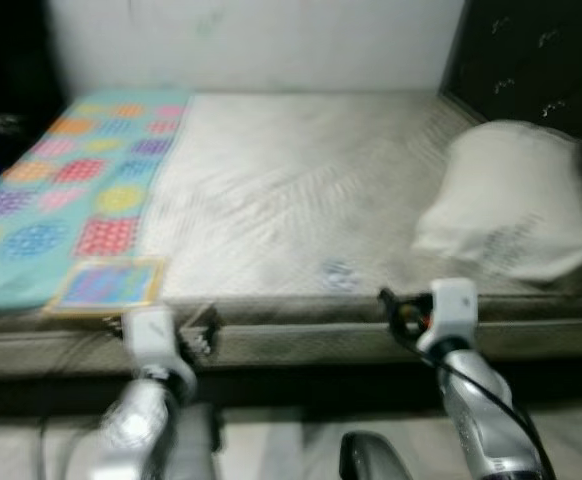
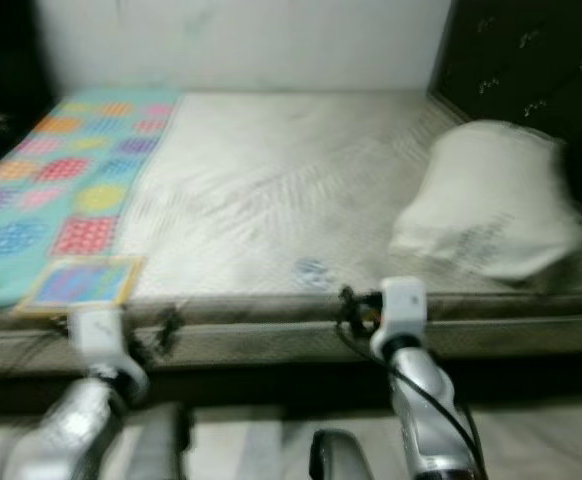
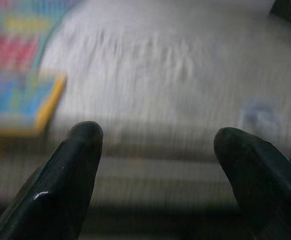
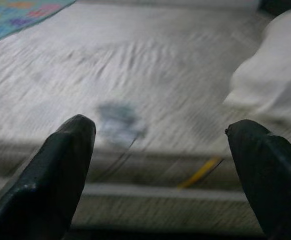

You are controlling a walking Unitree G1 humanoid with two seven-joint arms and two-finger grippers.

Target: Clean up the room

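Ahead of your spread right hand point(image 4: 158, 165) lies the pillow point(image 1: 516, 200) on the bed point(image 1: 291, 170); approach slowly, left hand point(image 3: 158, 165) is spread too.

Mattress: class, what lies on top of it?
On the mattress lie a patchwork quilt and a white pillow. What the quilt and pillow cover cannot be seen.
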